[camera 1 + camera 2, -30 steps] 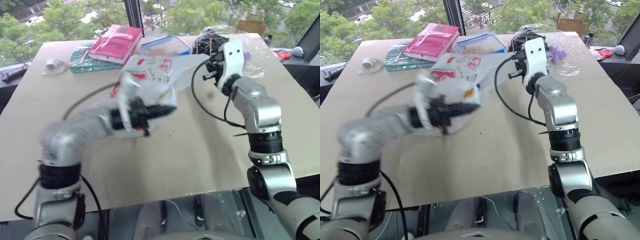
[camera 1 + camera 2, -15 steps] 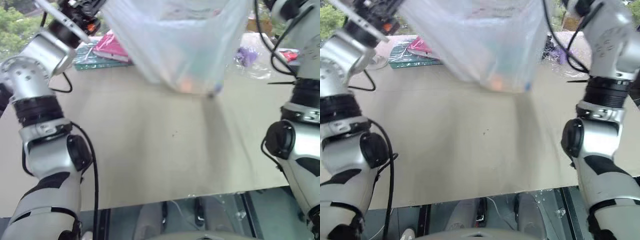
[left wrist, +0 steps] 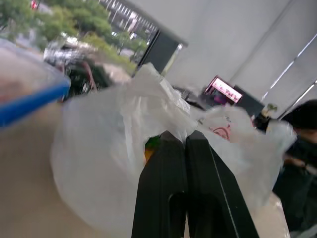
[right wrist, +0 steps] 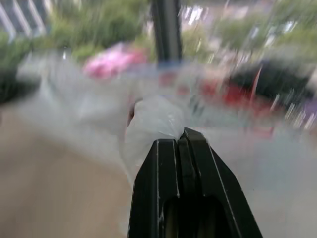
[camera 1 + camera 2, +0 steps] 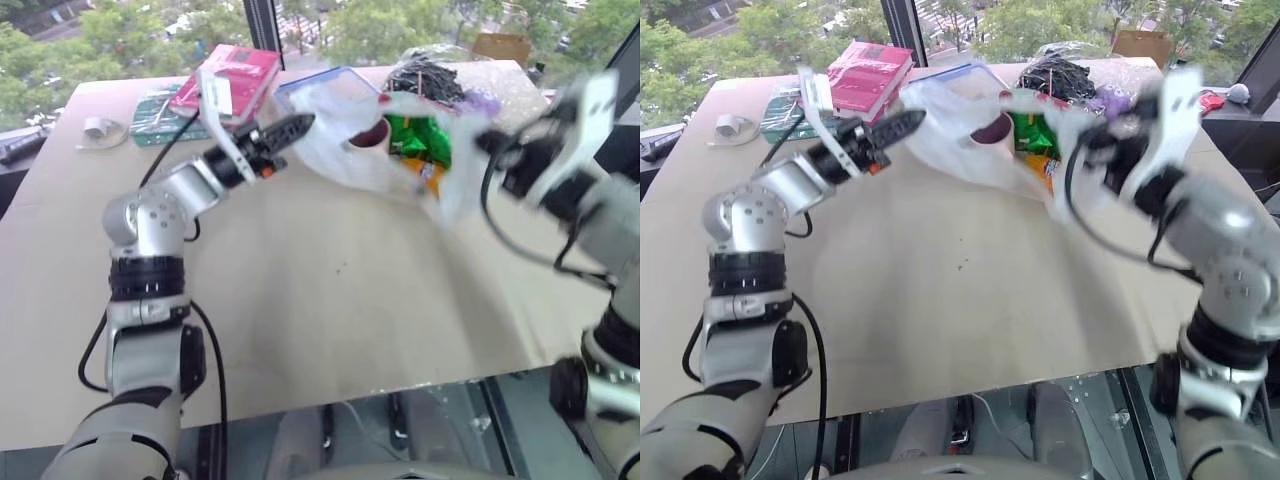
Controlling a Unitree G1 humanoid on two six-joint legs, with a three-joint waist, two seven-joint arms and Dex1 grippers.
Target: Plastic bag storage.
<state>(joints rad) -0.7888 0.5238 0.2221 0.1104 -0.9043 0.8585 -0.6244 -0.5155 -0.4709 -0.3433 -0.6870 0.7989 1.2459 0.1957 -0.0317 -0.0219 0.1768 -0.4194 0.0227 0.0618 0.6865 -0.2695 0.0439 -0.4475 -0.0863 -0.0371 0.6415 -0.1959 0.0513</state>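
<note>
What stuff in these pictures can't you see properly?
- What is inside the plastic bag: head views show green and dark red shapes through its open mouth, too unclear to name.
- Right end effector: smeared by motion in the head views.
- Books: the left arm covers part of them.
- Right wrist view: the background is blurred.

i get soft, even daylight from the windows (image 5: 300, 25) behind the table (image 5: 330, 300), bright enough, with no hard glare on the board. shadows are faint; a pale one lies under the bag (image 5: 400, 150). the right arm (image 5: 1200, 220) is smeared with motion blur in both eye views, and the bag edge beside it smears too. the left arm (image 5: 165, 205) reads sharp. my right wrist view is blurred beyond the fingers; the left wrist view has a soft background.
</note>
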